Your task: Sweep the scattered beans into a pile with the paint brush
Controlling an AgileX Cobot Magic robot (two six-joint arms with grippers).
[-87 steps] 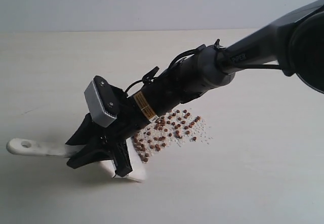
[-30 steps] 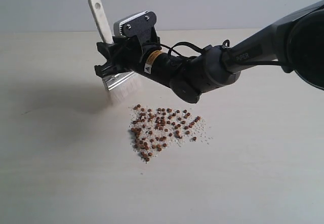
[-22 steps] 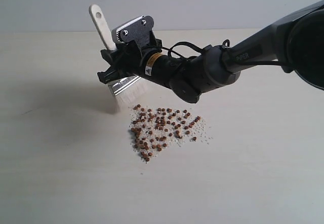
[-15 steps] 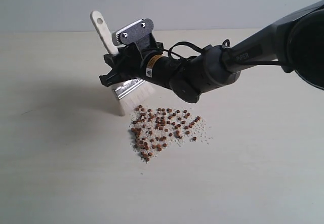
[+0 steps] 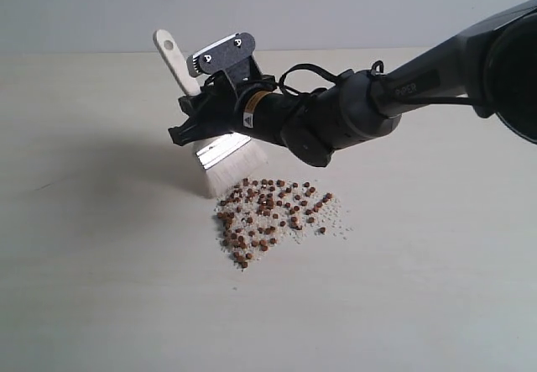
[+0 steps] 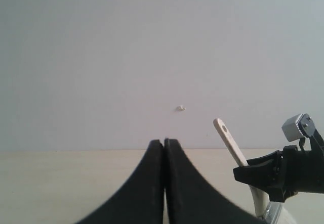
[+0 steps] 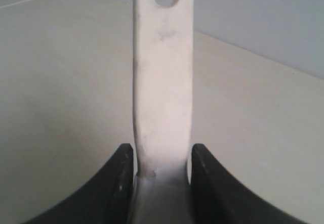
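Right fingers (image 7: 119, 183) pinching paint brush (image 5: 220, 152) handle, bristles beside beans (image 5: 268, 212)

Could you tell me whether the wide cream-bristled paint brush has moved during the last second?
Yes: the cream-bristled paint brush came down and rightward, towards the reddish-brown beans.

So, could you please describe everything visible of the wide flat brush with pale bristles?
The wide flat paint brush has pale cream bristles, a shiny silver ferrule and a light wooden handle with a hole near its end. The right gripper clamps the handle just above the ferrule, bristles pointing down, handle tilted. The tips seem to touch the table beside the small reddish-brown beans.
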